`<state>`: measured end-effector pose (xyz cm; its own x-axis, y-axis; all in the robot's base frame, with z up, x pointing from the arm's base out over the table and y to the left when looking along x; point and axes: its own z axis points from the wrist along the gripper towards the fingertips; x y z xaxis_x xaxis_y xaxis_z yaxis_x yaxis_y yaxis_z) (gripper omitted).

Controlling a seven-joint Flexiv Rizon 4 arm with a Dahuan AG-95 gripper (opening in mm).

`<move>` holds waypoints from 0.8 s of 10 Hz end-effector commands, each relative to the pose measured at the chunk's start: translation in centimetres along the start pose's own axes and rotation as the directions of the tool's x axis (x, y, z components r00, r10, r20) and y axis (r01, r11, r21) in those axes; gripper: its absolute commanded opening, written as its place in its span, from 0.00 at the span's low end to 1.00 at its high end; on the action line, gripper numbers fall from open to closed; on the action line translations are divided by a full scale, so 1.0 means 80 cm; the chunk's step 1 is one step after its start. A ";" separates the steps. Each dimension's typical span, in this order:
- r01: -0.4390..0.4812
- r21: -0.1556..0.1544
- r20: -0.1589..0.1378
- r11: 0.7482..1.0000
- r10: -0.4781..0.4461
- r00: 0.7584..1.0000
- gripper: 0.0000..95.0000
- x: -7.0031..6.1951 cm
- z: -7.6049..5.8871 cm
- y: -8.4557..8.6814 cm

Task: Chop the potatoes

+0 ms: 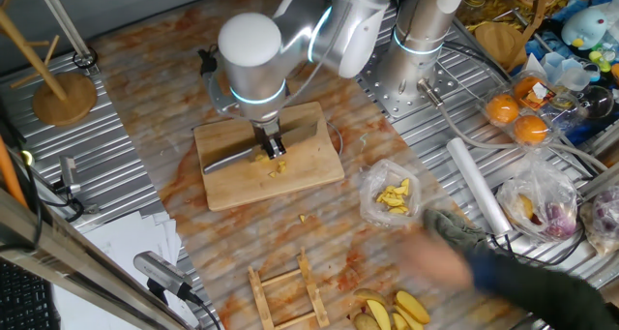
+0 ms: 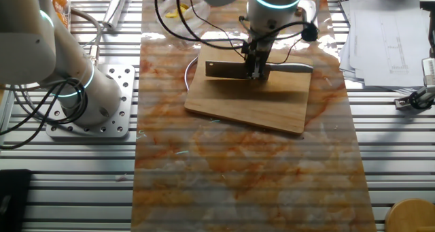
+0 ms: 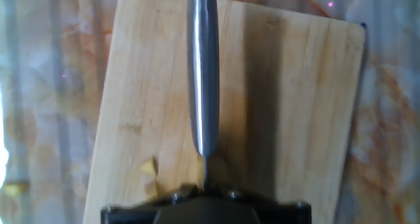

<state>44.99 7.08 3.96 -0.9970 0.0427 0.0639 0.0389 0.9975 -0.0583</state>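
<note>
A wooden cutting board (image 1: 309, 170) lies mid-table. Small yellow potato chunks (image 1: 276, 164) sit on it just below my gripper (image 1: 270, 142), which is shut on a knife (image 1: 230, 160) whose blade points right across the board. In the other fixed view the gripper (image 2: 255, 69) holds the knife (image 2: 228, 70) level at the far edge of the board (image 2: 251, 99). Looking down from the hand, the knife's handle (image 3: 203, 73) runs up the board (image 3: 295, 106), and potato chunks (image 3: 149, 169) lie left of the gripper (image 3: 205, 186).
A clear bag of bright yellow pieces (image 1: 392, 196) lies right of the board, with larger yellow wedges (image 1: 397, 311) and a wooden rack (image 1: 285, 291) in front. A blurred human arm (image 1: 503, 267) reaches in at lower right. One stray yellow bit (image 1: 303, 217) lies on the table.
</note>
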 end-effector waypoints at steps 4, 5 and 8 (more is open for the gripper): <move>0.031 -0.034 -0.012 0.999 -0.031 0.999 0.00 0.013 -0.031 -0.012; 0.041 -0.036 -0.011 0.999 -0.041 0.999 0.00 0.013 -0.039 -0.018; 0.059 -0.045 -0.006 0.997 -0.060 0.998 0.00 0.022 -0.044 -0.032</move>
<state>42.81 4.30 8.26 -0.9976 -0.0201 0.0663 -0.0208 0.9997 -0.0095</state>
